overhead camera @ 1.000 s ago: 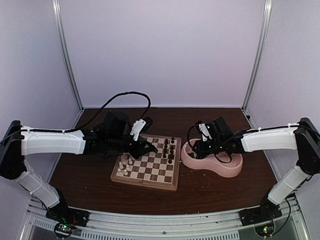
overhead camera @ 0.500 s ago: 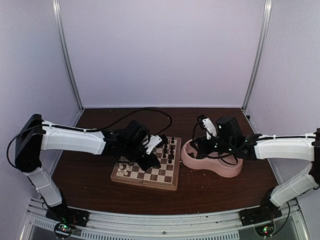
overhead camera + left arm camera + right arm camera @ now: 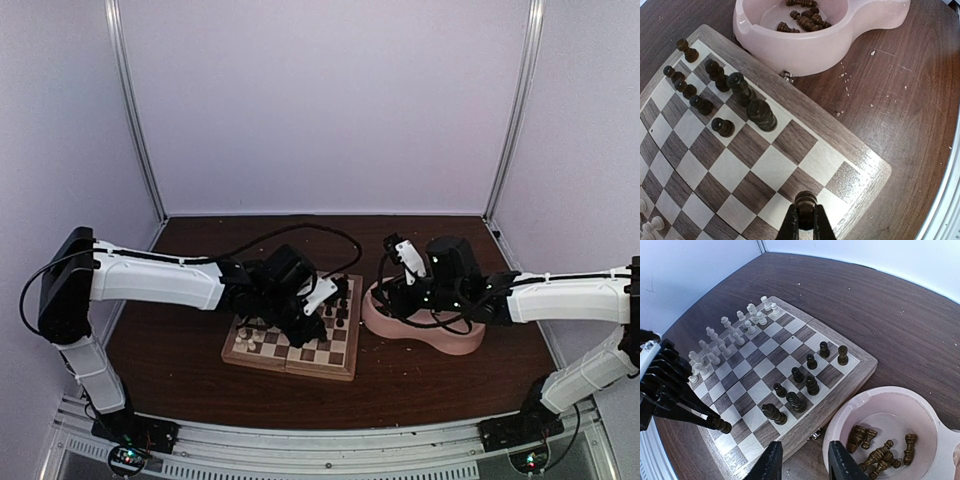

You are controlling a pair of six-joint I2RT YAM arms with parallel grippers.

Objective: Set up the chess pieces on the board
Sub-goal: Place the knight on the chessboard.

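The board [image 3: 338, 371] lies in the middle of the table. My left gripper [image 3: 805, 223] is shut on a dark chess piece [image 3: 805, 199], held low over a square near the board's corner [image 3: 867, 167]. The same piece [image 3: 723, 426] shows in the right wrist view. Several dark pieces [image 3: 795, 385] stand in two rows on the side nearest the bowl, and cream pieces [image 3: 732, 335] stand on the opposite side. My right gripper [image 3: 804, 461] hangs open and empty above the gap between the board's rim [image 3: 867, 364] and the bowl.
A pink double bowl [image 3: 470, 343] sits right of the board, with several dark pieces [image 3: 882, 450] lying in its nearer compartment. Small crumbs dot the brown table [image 3: 900, 80]. Metal frame posts and white walls enclose the table.
My left arm has reached further right across the board, carrying the dark piece toward the board's right side. The right arm has stretched out slightly towards the board and stayed open.
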